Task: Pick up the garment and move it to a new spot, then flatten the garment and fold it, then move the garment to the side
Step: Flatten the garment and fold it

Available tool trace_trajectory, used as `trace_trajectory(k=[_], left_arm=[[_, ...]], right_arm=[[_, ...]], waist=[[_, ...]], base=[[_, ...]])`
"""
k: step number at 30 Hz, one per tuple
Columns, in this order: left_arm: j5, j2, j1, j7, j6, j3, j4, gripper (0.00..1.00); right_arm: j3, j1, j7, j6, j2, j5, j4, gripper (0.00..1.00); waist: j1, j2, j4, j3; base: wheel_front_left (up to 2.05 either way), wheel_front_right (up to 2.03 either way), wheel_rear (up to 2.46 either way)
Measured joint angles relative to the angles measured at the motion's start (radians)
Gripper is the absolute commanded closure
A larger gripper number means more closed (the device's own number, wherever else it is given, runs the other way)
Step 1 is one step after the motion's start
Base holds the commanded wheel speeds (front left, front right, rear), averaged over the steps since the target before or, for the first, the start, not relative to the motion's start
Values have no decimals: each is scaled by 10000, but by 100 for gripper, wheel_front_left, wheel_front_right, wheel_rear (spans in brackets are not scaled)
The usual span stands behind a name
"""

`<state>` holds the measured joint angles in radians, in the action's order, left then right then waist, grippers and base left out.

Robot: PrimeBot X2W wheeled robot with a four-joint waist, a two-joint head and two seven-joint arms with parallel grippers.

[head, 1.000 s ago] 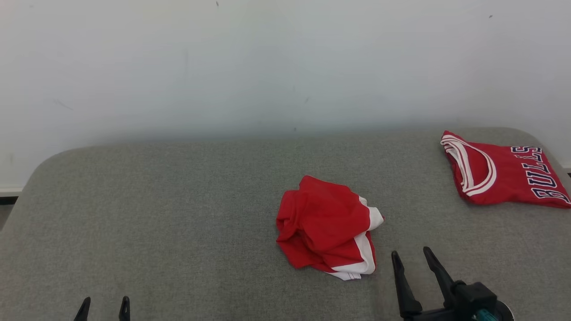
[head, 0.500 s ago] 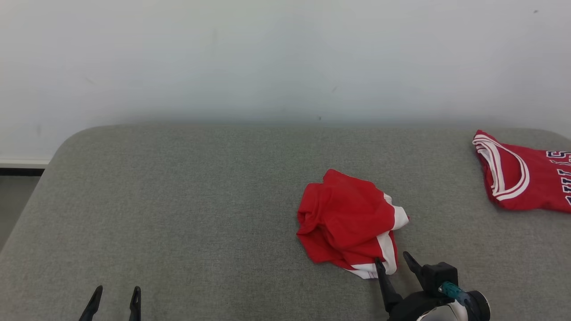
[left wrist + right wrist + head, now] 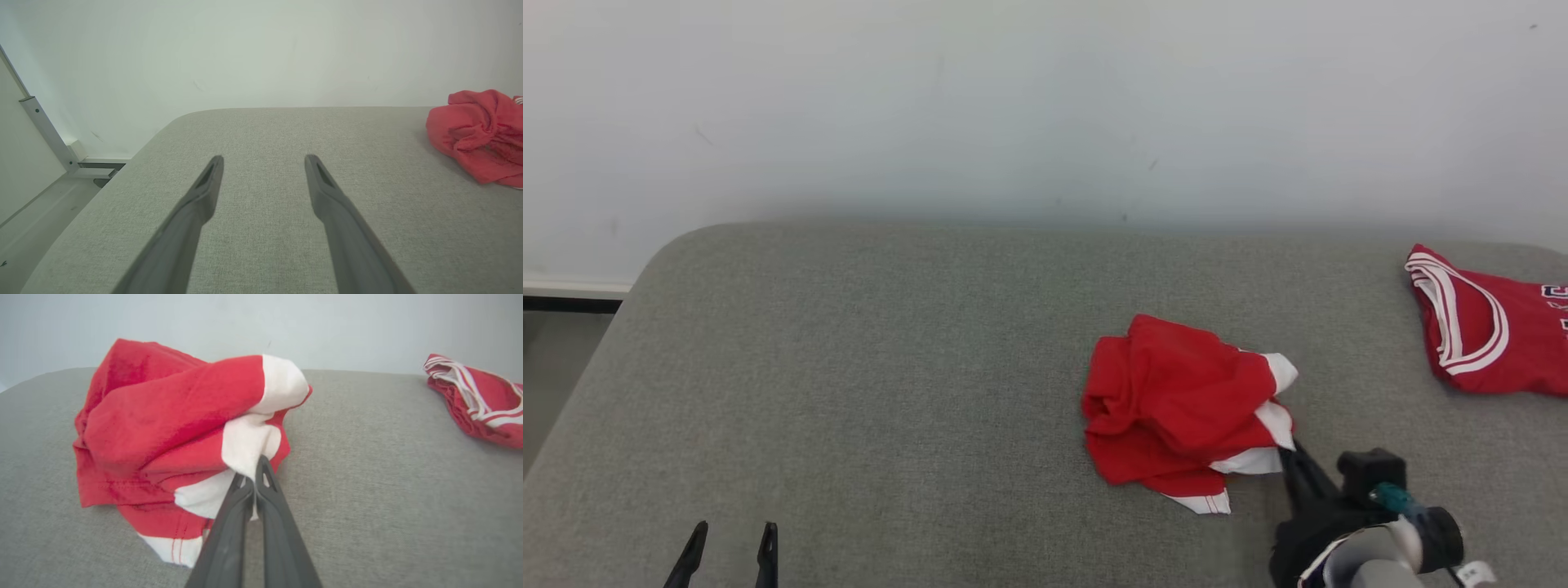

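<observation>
Red cloth with white bands, the garment point(image 3: 1176, 404) lies crumpled right of the middle of the grey bench point(image 3: 849, 367). The right gripper point(image 3: 1289, 451) meets it at its near right edge. In the right wrist view the jaws are clenched on a white fold at that edge, and the heap spreads up and to the left of the tips, away from the robot. So the bulk lies forward and left of the grip. The heap shows no clear long axis, and a lift would likely hang the rest from this one fold. The left gripper point(image 3: 731, 535) hovers low on the robot's left, well apart from the cloth, its jaws spread wide with nothing between them — the garment lies off to its right. The right arm is plainly the nearer. A second red jersey point(image 3: 1486, 343) lies at the bench's far right, apart from the heap.
</observation>
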<state>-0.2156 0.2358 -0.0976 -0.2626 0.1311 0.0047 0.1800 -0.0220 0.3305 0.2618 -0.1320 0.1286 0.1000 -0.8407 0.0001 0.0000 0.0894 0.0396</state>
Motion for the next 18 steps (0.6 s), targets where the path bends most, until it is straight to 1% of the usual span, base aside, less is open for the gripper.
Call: trace_trajectory(k=[6,9,13,18], left_arm=[[31,-313,-61,2,0,13,-33,0],[33,-401,-60,0,0,-6,-44,0],[36,-512,-58,0,0,-35,-33,0],[38,-612,-62,0,0,-59,-29,0]], right_arm=[[349,-152,15,0,1007,-35,1093,100],[278,8,17,0,1277,-35,1841,100],[-405,332,21,0,1290,-36,2757,100],[-1829,494,23,0,903,69,3428,100]], waist=[[0,-1,-288,160],[0,-1,-418,222],[0,-1,-482,332],[0,-1,-392,404]], base=[[0,0,0],[0,0,0],[0,0,0],[0,0,0]])
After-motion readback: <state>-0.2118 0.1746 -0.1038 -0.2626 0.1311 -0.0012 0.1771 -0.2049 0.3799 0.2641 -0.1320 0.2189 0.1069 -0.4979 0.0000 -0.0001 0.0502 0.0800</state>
